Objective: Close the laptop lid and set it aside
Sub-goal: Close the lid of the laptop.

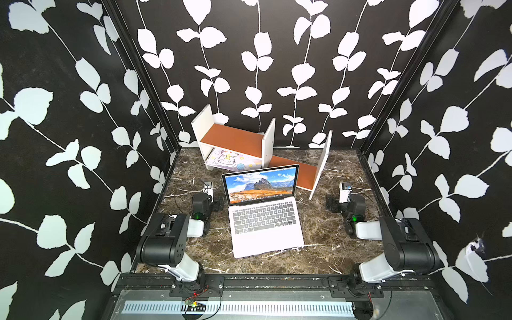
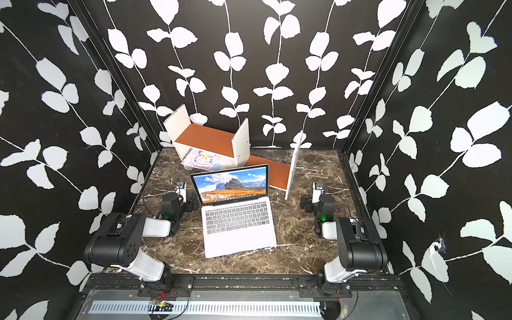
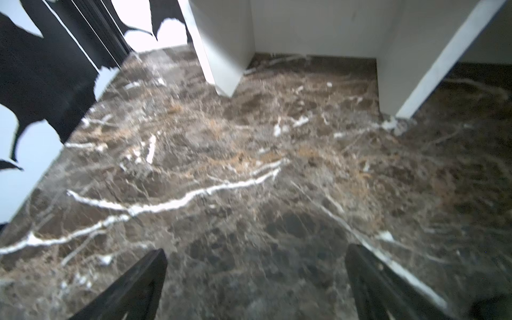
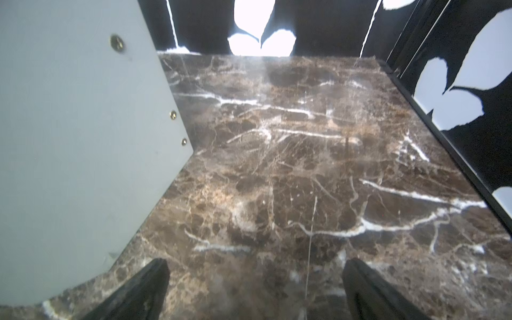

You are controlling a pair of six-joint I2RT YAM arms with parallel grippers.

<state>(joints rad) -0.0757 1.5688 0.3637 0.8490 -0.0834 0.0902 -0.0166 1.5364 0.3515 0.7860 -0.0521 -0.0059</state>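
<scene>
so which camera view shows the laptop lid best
A top view. In both top views the laptop lid stands open and unobstructed, with its mountain wallpaper facing the camera. Neither wrist view shows it: they show the marble table and white shelf panels.

Laptop [image 2: 238, 221]: you have it open mid-bench [image 2: 299, 249], keyboard toward the near edge.
Laptop lid [image 2: 231, 184]: raised, its screen showing you a mountain picture.
Shelf [image 2: 210, 141]: white and orange, just behind the lid.
Notebook [image 2: 203, 160]: under the shelf's raised board.
Left arm [image 2: 116, 243], right arm [image 2: 360, 249]: folded low either side of your laptop, apart from it.
</scene>
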